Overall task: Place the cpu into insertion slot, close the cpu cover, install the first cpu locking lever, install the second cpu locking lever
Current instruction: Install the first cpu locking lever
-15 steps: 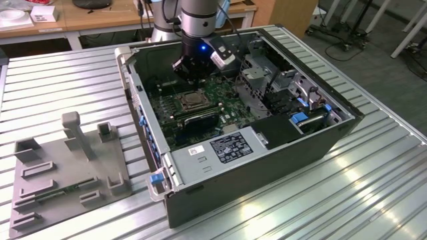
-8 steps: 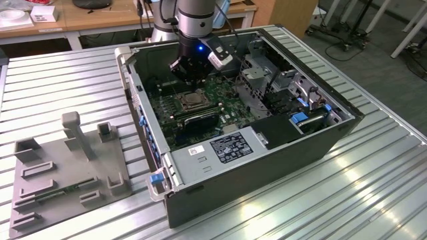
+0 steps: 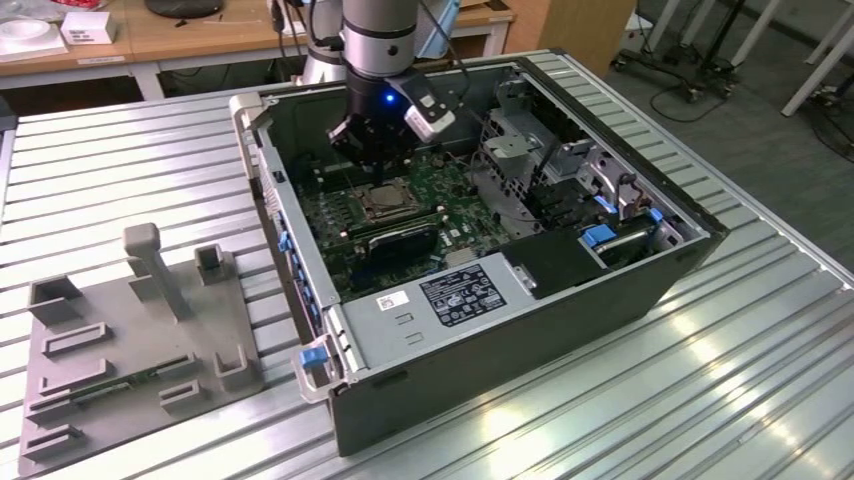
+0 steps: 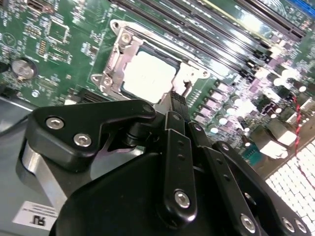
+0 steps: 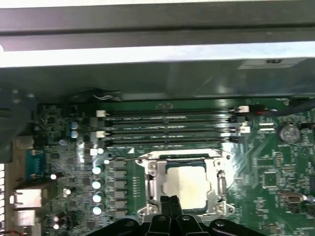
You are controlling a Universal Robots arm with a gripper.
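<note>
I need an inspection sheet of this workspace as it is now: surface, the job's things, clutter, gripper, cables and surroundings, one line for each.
Surface: ribbed metal table carrying an open computer case.
Job's things: the cpu lies in the insertion slot; the cpu cover lies flat around it. The state of the locking levers cannot be told.
Clutter: grey fixture tray on the table, at the exterior view's left of the case.
Gripper: the gripper is shut, holds nothing, and its tip is by the cover's edge.
Cables: red wire over the circuit board.
Surroundings: wooden desk behind the table.
</note>
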